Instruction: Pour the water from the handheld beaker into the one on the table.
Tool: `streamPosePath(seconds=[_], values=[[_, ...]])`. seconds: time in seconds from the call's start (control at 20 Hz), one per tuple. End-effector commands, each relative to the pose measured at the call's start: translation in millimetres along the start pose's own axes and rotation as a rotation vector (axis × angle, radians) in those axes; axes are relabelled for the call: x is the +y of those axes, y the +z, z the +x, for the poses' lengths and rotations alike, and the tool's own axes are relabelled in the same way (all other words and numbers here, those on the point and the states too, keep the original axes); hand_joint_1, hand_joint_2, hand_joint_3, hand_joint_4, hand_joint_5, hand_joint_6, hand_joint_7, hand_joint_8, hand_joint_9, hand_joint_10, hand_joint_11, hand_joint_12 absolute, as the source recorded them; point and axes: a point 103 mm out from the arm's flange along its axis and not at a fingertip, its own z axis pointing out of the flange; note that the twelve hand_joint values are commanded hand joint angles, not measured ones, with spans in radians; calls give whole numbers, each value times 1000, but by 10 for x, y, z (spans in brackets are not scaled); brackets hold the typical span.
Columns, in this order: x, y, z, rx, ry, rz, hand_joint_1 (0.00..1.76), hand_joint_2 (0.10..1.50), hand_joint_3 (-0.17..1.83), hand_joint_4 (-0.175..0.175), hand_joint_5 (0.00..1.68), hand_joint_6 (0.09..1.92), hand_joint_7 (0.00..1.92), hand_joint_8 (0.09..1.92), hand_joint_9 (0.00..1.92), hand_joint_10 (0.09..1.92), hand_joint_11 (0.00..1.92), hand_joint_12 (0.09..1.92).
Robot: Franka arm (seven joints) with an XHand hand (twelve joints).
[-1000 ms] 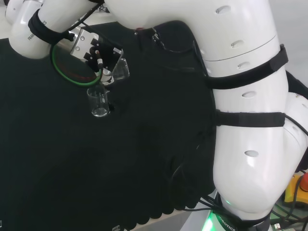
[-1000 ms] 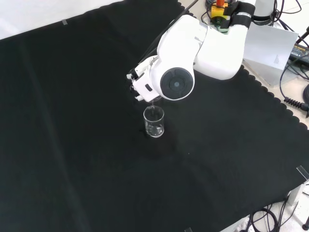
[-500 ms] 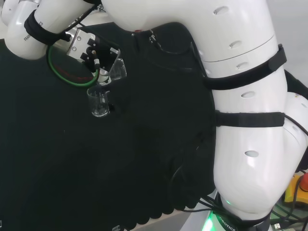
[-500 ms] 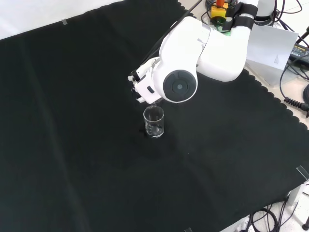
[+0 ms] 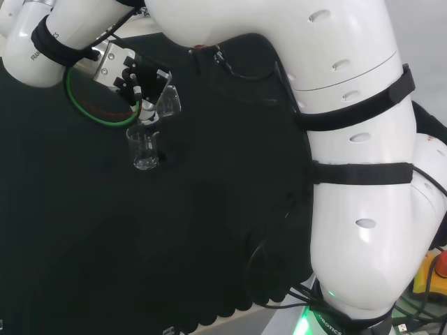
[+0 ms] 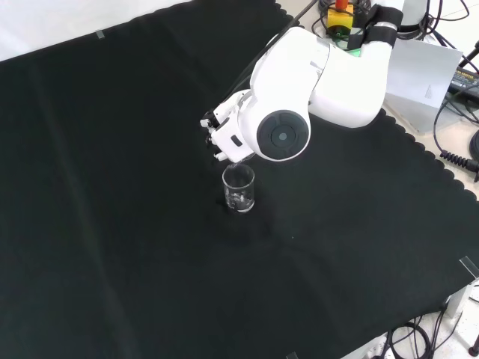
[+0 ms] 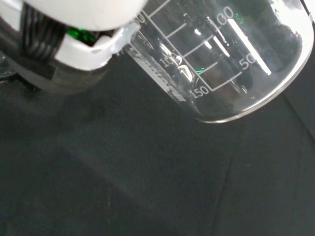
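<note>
Gripping a tilted beaker (image 5: 167, 98), the hand (image 5: 133, 80) hovers above the table beaker (image 5: 143, 148).

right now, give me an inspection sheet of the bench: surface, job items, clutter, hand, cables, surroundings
surface: black cloth covers the bench, scalloped at its edge in the front view.
job's things: handheld beaker is tilted, its lip above the table beaker, which stands upright on the cloth; its contents are too clear to judge.
clutter: nothing seen on the cloth.
hand: the hand is curled round the handheld beaker.
cables: a green cable loop hangs at the wrist; black cables lie off the cloth at the front view's right.
surroundings: a red and yellow stop button sits by the arm's base.
</note>
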Motion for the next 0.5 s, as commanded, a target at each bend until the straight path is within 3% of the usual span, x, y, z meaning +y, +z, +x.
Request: streamPosePath(seconds=[0.05,0.5], values=[[0,-6,10,-5,-4,4,1119,711,572,175,1256,669,1625,87,1555,87,1229,811],[-20,-22,7,36,-4,-3,1119,710,575,175,1256,670,1625,87,1555,87,1229,811]])
